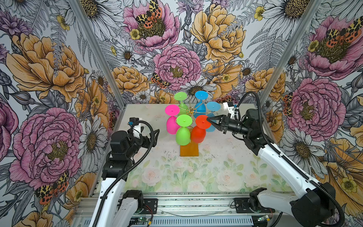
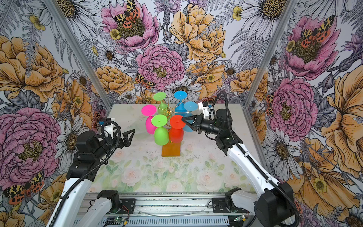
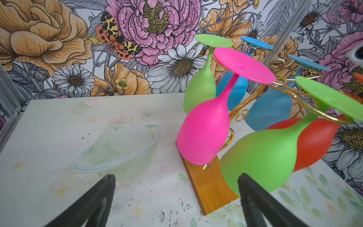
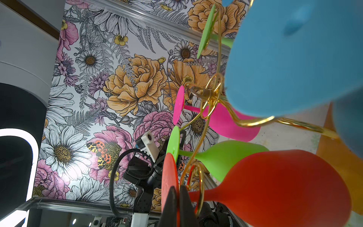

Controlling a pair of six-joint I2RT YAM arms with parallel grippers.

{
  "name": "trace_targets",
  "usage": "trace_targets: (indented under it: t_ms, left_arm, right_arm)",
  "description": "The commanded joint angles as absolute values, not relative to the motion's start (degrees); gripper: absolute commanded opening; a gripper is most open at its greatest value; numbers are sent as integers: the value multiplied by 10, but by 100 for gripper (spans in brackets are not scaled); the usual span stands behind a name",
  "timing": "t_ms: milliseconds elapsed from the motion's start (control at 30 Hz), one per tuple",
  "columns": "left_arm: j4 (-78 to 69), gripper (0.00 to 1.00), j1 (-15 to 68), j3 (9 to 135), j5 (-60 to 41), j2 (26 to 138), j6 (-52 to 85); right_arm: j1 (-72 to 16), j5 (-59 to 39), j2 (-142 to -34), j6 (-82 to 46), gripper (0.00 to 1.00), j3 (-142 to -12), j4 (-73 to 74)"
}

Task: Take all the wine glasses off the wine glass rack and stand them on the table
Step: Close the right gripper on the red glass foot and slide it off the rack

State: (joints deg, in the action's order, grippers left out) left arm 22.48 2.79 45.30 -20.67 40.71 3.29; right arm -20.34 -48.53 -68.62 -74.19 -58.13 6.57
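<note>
My right gripper [image 1: 208, 120] is pinched closed on the foot rim of the red wine glass [image 1: 198, 134] in both top views. The glass hangs bowl-down on the wine glass rack [image 1: 189, 151]. My left gripper [image 1: 155, 135] stands wide apart beside the rack, holding nothing. In the left wrist view its spread fingers [image 3: 94, 202] face the pink glass [image 3: 204, 133] and the green glass [image 3: 265, 157]. The right wrist view shows the pinch on the thin red disc. I judge the glass light and frosted but slippery at that edge. The stem looks a surer hold.
</note>
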Motion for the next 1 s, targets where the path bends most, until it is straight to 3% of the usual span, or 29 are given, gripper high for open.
trace_targets:
  t_ms: [0,967]
  left_arm:
    - [211,99,31,448,-211,402,39]
    - [210,99,29,449,-214,404,38]
  right_arm:
    - [-208,-492,-692,-748,0,-606,87]
    - [-217,-418,-728,-777,0,-617,149]
